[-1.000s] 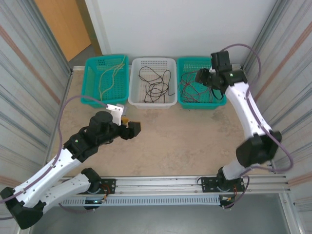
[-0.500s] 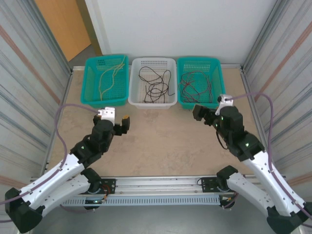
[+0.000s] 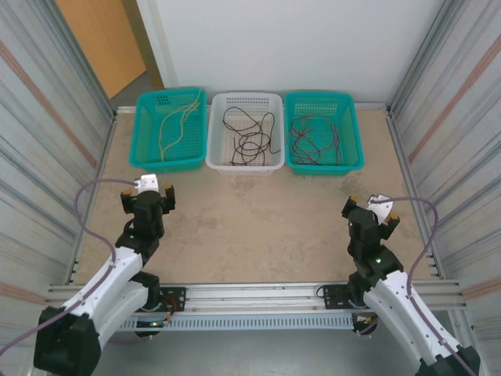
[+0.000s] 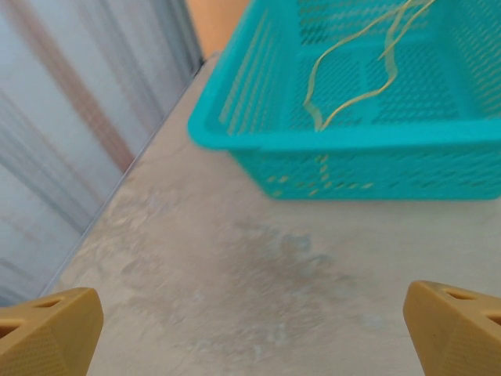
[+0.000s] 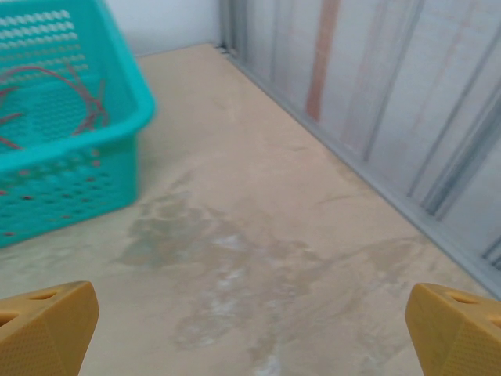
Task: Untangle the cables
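Observation:
Yellow cables point(image 3: 175, 124) lie in the left teal basket point(image 3: 145, 149), black cables point(image 3: 249, 141) in the white middle basket point(image 3: 244, 99), and red cables point(image 3: 313, 139) in the right teal basket point(image 3: 354, 133). The left wrist view has the yellow cable point(image 4: 362, 74) inside its basket point(image 4: 235, 129). Red cable point(image 5: 74, 98) shows in the right wrist view. My left gripper point(image 3: 147, 197) is open over the bare table at the near left, its fingertips point(image 4: 47, 329) wide apart. My right gripper point(image 3: 369, 207) is open at the near right with nothing between its fingertips point(image 5: 454, 325).
Corrugated metal walls point(image 3: 47, 141) close in both sides of the beige table point(image 3: 258, 211). A metal rail point(image 3: 258, 298) runs along the near edge under the arm bases. The right wall point(image 5: 376, 102) stands close to my right gripper.
The right arm has drawn back from the baskets toward the near edge. The right gripper left the right teal basket; the left gripper swung left. Both are now open.

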### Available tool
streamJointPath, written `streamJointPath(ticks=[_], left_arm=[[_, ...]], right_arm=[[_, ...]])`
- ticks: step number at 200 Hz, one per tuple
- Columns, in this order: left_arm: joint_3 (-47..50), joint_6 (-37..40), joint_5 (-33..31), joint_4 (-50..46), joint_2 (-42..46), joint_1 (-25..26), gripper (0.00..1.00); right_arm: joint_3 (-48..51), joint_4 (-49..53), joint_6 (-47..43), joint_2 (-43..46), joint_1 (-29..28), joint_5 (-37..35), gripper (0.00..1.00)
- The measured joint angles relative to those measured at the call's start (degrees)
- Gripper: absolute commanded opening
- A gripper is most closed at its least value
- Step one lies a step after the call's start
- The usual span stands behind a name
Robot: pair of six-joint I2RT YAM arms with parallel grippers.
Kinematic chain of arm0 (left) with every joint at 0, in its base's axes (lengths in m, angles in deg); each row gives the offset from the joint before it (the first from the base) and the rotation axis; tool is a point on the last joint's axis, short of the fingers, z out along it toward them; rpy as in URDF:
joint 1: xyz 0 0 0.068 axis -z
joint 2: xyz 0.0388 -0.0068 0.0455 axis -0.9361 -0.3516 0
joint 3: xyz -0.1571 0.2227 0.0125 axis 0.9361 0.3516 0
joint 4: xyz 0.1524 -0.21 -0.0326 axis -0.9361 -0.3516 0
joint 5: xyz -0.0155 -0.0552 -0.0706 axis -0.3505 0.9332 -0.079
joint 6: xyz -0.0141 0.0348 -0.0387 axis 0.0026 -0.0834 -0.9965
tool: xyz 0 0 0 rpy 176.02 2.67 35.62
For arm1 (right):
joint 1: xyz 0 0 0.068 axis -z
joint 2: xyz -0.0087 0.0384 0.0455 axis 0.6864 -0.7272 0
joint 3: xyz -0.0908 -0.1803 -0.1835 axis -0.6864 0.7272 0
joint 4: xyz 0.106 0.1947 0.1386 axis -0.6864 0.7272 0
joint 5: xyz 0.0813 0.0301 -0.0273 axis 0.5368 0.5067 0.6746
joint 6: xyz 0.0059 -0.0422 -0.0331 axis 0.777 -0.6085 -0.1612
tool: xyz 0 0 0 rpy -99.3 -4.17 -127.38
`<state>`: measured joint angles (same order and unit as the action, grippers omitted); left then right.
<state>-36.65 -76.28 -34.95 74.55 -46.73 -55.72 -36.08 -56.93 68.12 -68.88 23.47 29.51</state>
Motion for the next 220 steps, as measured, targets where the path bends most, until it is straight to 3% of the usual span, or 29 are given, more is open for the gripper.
streamJointPath(ticks=[26,58,134,167,220], left_arm=[[1.03,0.04,3.65,5.49,-10.12,-4.33,0.99],[1.16,0.87,9.79,16.37,-17.18,-5.73,0.99],[1.46,6.23,24.61,40.87,-34.45,-7.82,0.99],[1.11,6.67,28.11,41.68,-37.22,-8.90,0.99],[-3.45,3.91,33.09,38.95,-37.20,-14.49,0.99]], right_arm=[[3.50,-6.71,-3.89,-3.19,4.20,1.81,0.99],[5.11,-19.80,-8.15,-11.19,10.36,11.19,0.99],[0.20,-50.14,-15.93,-47.76,14.67,32.83,0.99],[-4.13,-63.47,-17.55,-61.05,18.49,40.54,0.99],[-10.78,-58.64,-16.85,-63.67,23.39,47.89,0.99]])
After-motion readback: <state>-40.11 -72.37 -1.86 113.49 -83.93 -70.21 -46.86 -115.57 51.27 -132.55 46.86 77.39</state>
